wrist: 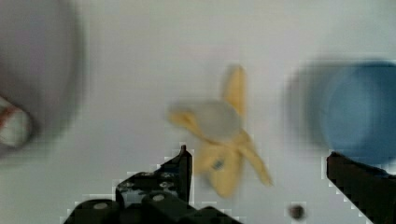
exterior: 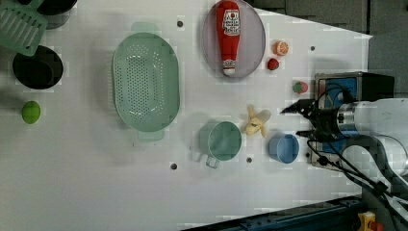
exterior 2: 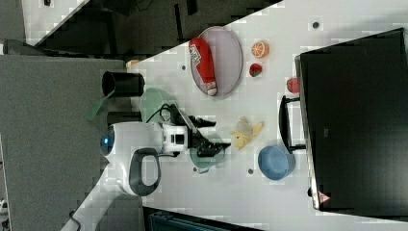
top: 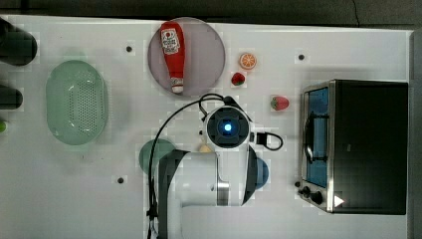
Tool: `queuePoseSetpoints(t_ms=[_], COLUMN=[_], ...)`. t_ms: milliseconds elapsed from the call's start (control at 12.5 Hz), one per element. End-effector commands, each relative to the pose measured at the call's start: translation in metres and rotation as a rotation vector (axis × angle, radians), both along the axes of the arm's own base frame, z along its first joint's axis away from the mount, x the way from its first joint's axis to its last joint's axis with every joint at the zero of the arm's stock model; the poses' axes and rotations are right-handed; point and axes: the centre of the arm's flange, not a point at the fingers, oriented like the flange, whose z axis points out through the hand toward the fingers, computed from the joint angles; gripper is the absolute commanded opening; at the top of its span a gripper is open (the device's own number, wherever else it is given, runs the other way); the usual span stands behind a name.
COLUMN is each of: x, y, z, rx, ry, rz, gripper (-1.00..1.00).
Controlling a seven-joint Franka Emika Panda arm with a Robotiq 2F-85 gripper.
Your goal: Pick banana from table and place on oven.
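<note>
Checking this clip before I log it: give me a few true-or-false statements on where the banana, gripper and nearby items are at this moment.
1. The banana lies on the table, between the green cup and the blue cup. True.
2. The gripper is shut on the banana. False: it is open, holding nothing.
3. The ketchup bottle lies on the round plate. True.
4. The banana rests on the oven. False: the oven's top is bare.
5. The colander holds a strawberry. False: it is empty.
</note>
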Motion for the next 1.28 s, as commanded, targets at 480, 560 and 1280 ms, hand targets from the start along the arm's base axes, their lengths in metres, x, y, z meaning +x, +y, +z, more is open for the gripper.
queuePoseSetpoints(t_ms=[480, 560, 1280], x=[-0.008, -0.009, -0.006], y=[0.015, 0.016, 0.021], z=[-0.102, -0.109, -0.118], rx=[0.025, 0.026, 0.029], ry=[0.071, 0.069, 0.030], rz=[-0.031, -0.029, -0.021], gripper=[1.00, 1.00, -0.59])
